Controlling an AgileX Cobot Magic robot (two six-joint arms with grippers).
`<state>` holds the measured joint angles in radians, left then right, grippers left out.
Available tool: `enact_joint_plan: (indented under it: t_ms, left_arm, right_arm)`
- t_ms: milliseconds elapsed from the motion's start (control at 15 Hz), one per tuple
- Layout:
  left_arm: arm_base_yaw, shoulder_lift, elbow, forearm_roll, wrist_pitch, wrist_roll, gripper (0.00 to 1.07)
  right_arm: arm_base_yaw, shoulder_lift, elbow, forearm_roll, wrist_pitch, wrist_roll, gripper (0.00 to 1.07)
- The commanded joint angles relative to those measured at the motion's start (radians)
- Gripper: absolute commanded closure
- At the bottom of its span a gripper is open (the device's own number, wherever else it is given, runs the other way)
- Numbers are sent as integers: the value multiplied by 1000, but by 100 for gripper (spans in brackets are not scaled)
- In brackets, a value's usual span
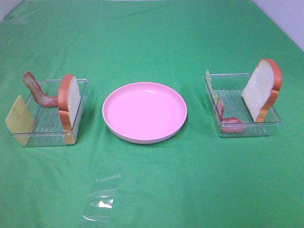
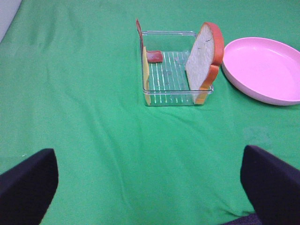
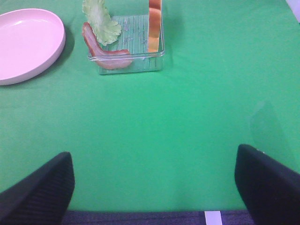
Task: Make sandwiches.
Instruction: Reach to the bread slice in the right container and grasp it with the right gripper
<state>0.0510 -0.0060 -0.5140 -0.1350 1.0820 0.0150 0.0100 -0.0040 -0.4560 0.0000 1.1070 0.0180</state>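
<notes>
Pink plate [image 1: 142,138] at frame centre; a bread slice [image 1: 70,100] stands upright in the left tray [image 1: 43,137].
Left tool [image 2: 149,187] and right tool [image 3: 152,187] are both spread wide, holding nothing.

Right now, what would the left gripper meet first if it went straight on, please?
Probably the near wall of the clear tray, at the corner by the cheese square; depth is unclear.

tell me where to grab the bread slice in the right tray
Probably the top crust of the bread slice, pinched across its two flat faces from above: it stands on edge in the right tray, its top well above the rim.
</notes>
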Motion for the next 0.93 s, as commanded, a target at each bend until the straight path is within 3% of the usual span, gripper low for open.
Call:
enact_joint_plan:
  t_ms: [67,667,933]
  left_arm:
    - [-1,-9,-1,-5,-5,-2,9]
    - [-1,-9,-1,-5,-5,-2,9]
    - [-1,-9,-1,-5,-5,-2,9]
  right_arm:
    - [-4,-28,1,0,-9,-8,19]
    - [-4,-11,-20,0,-16,0,19]
    - [-4,240,-95,0,-96,18,19]
